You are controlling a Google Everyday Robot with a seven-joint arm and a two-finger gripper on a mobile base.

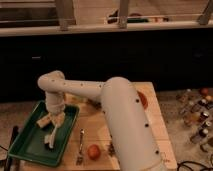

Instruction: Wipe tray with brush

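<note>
The tray [30,145] sits at the near left corner of the table [95,127], its green floor mostly bare. Over its middle we see the brush [52,136], a pale slim thing slanting down toward the tray floor, its lower end low over the green surface or touching it; we cannot say which. The pincer [54,119] hangs just above it, at the end of the white arm [100,95] that reaches across from the right. We judge that the pincer is holding the brush by its upper end, since the brush stands tilted straight beneath it, though the fingers themselves blur into the brush. A tan block [44,121] lies just beside them, over the tray's far part.

As for progress, we take the wiping to be under way: the brush is down in the tray and placed for a stroke. How much of the floor is covered we cannot tell, as no dirt or streaks show. The near and left parts of the tray probably remain.

Outward on the table, a fork [80,146] lies just right of the tray's rim, and a reddish round fruit [93,151] rests near its tines. Small bottles [197,117] stand off to the right.

We can read no brand, label or writing anywhere.
</note>
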